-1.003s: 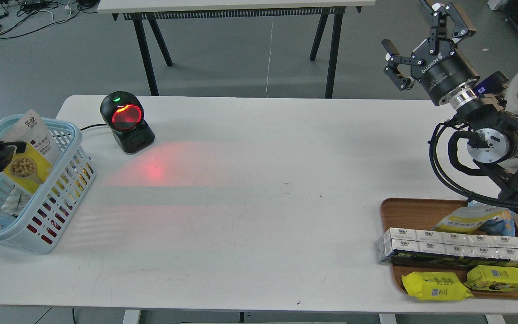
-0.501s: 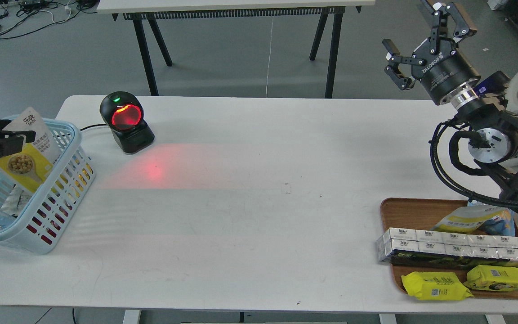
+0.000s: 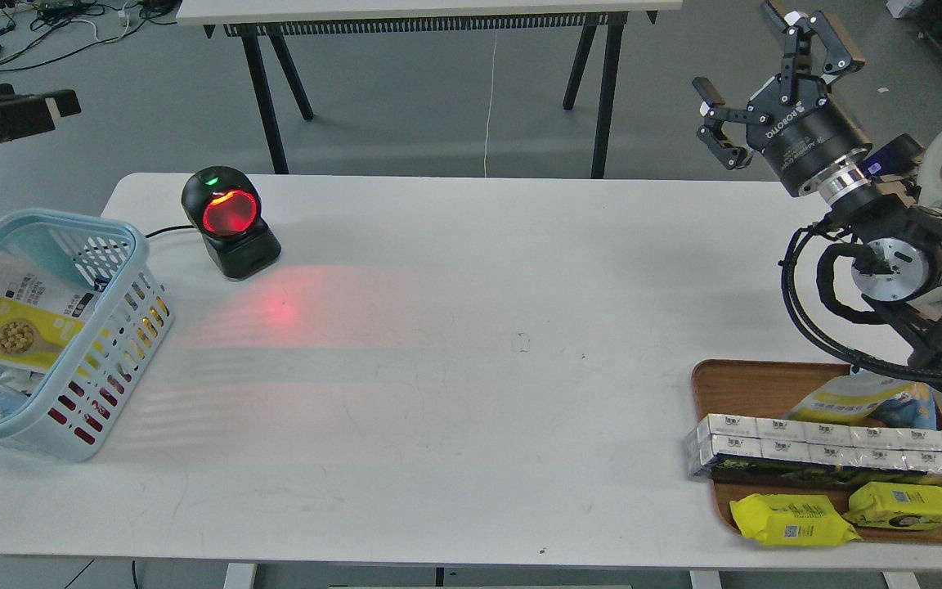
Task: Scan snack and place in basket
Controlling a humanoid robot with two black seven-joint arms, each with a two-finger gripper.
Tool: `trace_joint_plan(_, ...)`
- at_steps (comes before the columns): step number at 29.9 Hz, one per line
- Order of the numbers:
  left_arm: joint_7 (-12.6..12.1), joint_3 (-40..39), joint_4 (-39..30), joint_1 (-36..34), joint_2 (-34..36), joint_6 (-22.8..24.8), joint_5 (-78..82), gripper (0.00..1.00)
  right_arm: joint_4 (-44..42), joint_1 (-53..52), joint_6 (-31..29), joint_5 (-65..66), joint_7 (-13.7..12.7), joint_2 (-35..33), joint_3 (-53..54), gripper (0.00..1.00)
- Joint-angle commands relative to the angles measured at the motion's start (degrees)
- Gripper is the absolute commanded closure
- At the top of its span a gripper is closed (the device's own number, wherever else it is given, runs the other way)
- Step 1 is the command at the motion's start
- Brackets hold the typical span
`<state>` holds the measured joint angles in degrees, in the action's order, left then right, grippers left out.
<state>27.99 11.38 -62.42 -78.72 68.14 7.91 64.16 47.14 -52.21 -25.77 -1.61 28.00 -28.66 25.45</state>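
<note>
The snack (image 3: 13, 315), a pouch with a silver-grey top, a yellow lower part and a nut picture, lies loose inside the light blue slotted basket (image 3: 123, 282) at the table's left edge. My left gripper (image 3: 54, 108) is high above and behind the basket at the top left, empty and clear of the pouch. It looks dark and side-on. My right gripper (image 3: 753, 65) is open and empty, raised above the table's far right corner with its fingers pointing up and away.
A black barcode scanner (image 3: 230, 221) with a glowing red window stands right of the basket and casts red light on the table. A brown tray (image 3: 733, 380) at the right front holds a white-yellow-blue bag, boxed packs and two yellow wrapped packs.
My left gripper let go of the snack and rose up and away from the basket. The pouch dropped and now lies tilted inside the basket. The right arm barely moved.
</note>
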Motion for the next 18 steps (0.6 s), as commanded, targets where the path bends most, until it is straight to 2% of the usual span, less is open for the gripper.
trace_joint_plan(1, 0.0, -4.9, -1.0, -0.1, -2.0, 0.4, -10.8, 0.13, 1.6, -0.3, -0.2, 0.6, 0.0, 0.0, -0.2, 0.02)
trace_joint_plan(8, 0.0, -8.7, -3.4, 0.1, -6.3, 0.8, -29.3, 0.13, 4.3, -0.7, -0.1, 2.5, 0.0, 0.0, -0.2, 0.02)
trace_joint_plan(10, 0.0, -8.7, -4.4, 0.3, -7.3, 2.2, -33.6, 0.13, 5.4, -0.7, 0.3, 3.5, 0.0, -0.1, -0.4, 0.02)
trace_joint_plan(18, 0.0, -8.7, -7.9, 2.7, -7.8, 15.5, -48.9, 0.06, 5.9, -1.0, 0.5, 5.6, 0.0, -0.1, -0.5, 0.02)
